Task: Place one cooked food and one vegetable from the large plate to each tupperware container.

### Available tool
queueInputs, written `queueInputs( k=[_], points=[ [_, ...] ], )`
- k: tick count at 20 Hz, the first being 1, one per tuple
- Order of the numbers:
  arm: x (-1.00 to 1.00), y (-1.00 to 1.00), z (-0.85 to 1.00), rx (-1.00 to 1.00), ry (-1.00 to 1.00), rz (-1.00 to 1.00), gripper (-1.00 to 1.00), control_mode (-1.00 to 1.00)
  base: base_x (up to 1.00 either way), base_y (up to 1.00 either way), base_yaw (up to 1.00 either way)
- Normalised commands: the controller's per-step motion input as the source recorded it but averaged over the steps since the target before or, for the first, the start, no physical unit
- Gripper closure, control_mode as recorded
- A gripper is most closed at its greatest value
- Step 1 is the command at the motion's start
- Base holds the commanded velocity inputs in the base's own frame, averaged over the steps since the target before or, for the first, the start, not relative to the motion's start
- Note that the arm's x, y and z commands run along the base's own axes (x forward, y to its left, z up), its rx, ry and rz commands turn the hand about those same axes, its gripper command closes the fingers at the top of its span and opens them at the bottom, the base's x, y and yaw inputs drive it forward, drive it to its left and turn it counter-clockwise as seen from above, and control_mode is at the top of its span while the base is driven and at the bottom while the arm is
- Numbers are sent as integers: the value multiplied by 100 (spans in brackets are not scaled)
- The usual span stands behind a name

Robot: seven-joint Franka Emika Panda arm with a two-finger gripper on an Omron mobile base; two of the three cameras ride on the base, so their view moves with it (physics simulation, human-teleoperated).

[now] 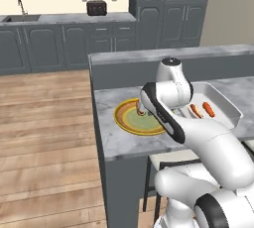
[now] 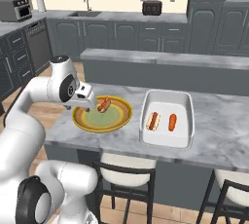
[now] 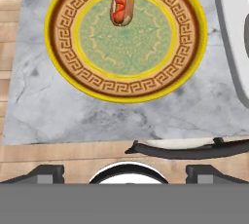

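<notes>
Looking down from the hand view, you see the plate (image 3: pixel 125 84) on the marble worktop (image 3: pixel 58 116) with one hot dog (image 3: pixel 122 1) lying across its far part, from the rim onto the green centre. In the right base view the hand hangs just above the plate's left side, close beside that hot dog (image 2: pixel 102 104). The fingers stand open; their tips are wide apart at the bottom edge of the hand view. To the plate's right, apart from it, sits the white tray (image 2: pixel 168 140), holding a second hot dog (image 2: pixel 153 121) and a carrot (image 2: pixel 172 122) side by side. Stools (image 2: pixel 127 163) stand under the worktop edge.
</notes>
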Motion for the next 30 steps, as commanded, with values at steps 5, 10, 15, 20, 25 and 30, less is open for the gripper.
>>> queueInputs(
  k=[5,10,15,20,25,30],
  points=[
    [0,0,0,0,0,0,-100,100,31,25,0],
    [0,0,0,0,0,0,-100,100,39,30,0],
    [38,3,0,0,-1,0,-100,-100,7,3,0],
    [100,-1,-21,0,1,-4,-100,-100,0,0,0],
    [100,-3,-54,0,0,-16,-100,-100,0,0,0],
    [97,-18,-28,0,15,-16,-100,-100,0,0,0]
  ],
)
